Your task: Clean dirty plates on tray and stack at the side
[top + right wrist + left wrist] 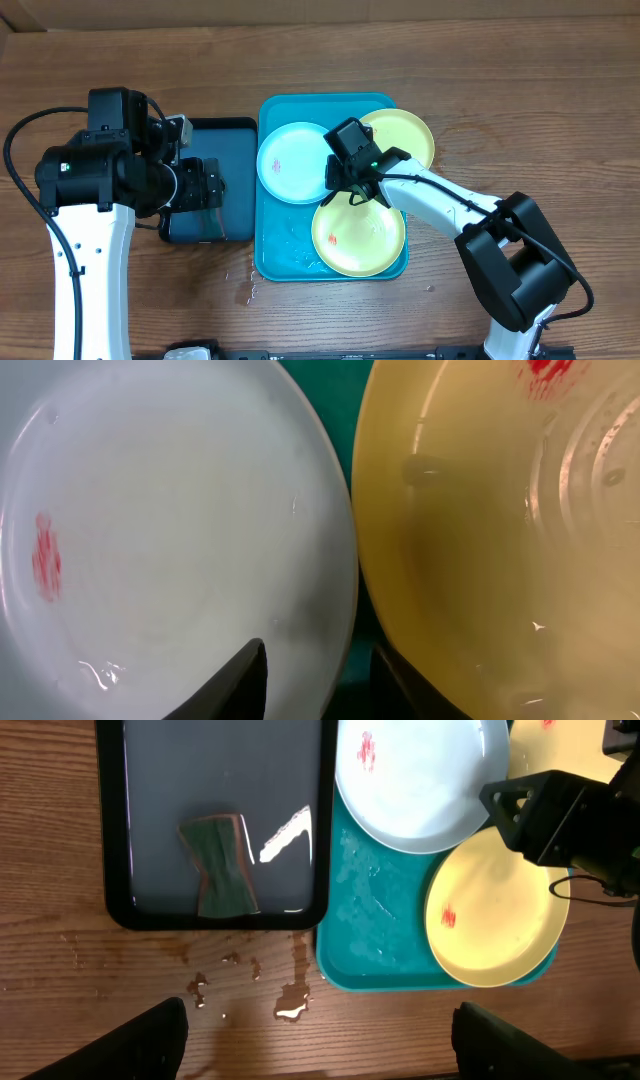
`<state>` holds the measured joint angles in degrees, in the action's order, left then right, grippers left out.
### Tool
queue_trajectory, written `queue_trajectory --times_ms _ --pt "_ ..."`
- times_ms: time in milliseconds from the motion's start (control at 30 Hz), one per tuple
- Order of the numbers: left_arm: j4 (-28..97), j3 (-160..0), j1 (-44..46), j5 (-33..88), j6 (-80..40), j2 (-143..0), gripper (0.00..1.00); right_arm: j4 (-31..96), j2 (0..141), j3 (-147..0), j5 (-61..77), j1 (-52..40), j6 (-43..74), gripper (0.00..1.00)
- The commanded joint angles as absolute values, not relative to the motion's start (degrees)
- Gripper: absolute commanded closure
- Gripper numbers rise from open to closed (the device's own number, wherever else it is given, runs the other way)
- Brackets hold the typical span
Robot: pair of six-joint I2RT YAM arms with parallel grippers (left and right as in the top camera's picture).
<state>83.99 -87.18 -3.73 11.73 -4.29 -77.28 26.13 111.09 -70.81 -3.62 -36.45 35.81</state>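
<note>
On the left, our left gripper [320, 1012] hangs over the wet table [500, 60] with its jaws wide apart and nothing in them. Just ahead of it a sponge [220, 865] lies in the dark tray [235, 140]. Next comes the turquoise tray [285, 255], wet on its floor, with all three plates in it. The blue plate [292, 162] lies at its left side. Our right gripper [320, 655] hovers low over that plate's right rim, jaws part way apart and clamped on nothing we can see. Right of it lie the near yellow plate [355, 240] and the far yellow plate [405, 135]. Each plate shows a red smear. We judge the plates light, stiff and slippery when wet. The raised rim is the place to pinch, one finger under and one over.
</note>
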Motion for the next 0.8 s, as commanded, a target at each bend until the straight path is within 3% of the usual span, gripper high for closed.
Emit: queue_trajectory --times_ms 0,767 --pt "83.77 -88.12 -3.29 11.57 -4.21 -77.67 0.15 25.56 111.37 -70.35 -6.85 -36.25 36.03 0.64" --pt "83.35 -88.12 -3.29 11.60 -4.27 -77.67 0.15 20.82 112.01 -68.99 -7.35 -36.25 36.03 0.60"
